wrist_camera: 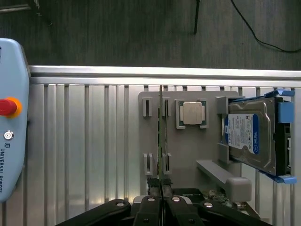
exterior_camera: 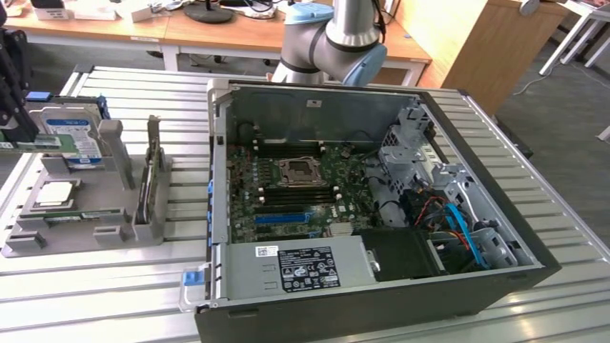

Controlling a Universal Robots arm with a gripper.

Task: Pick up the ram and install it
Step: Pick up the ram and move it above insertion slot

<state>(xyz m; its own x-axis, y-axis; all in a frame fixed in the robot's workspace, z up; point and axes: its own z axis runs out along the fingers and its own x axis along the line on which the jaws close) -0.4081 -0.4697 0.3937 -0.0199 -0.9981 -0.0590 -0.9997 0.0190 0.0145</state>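
My gripper (wrist_camera: pixel 161 187) is shut on the ram (wrist_camera: pixel 161 136), a thin green board seen edge-on running away from the fingertips. In the exterior view the gripper (exterior_camera: pixel 26 137) is at the far left edge, and the ram (exterior_camera: pixel 45 146) hangs from it just above the grey parts fixture (exterior_camera: pixel 57 239), in front of the hard drive (exterior_camera: pixel 71 136). A second green stick (exterior_camera: pixel 84 215) lies in a slot near the fixture's front. The open computer case (exterior_camera: pixel 496 286) sits to the exterior view's right, with the motherboard's memory slots (exterior_camera: pixel 296 191) beside the CPU socket (exterior_camera: pixel 298 171).
The fixture also holds a silver CPU chip (wrist_camera: pixel 193 113), the blue-framed hard drive (wrist_camera: pixel 254 136) and an upright expansion card (exterior_camera: pixel 148 179). A teach pendant (wrist_camera: pixel 9 117) lies on the slatted metal table (wrist_camera: pixel 94 141). The arm's base (exterior_camera: pixel 333 43) stands behind the case.
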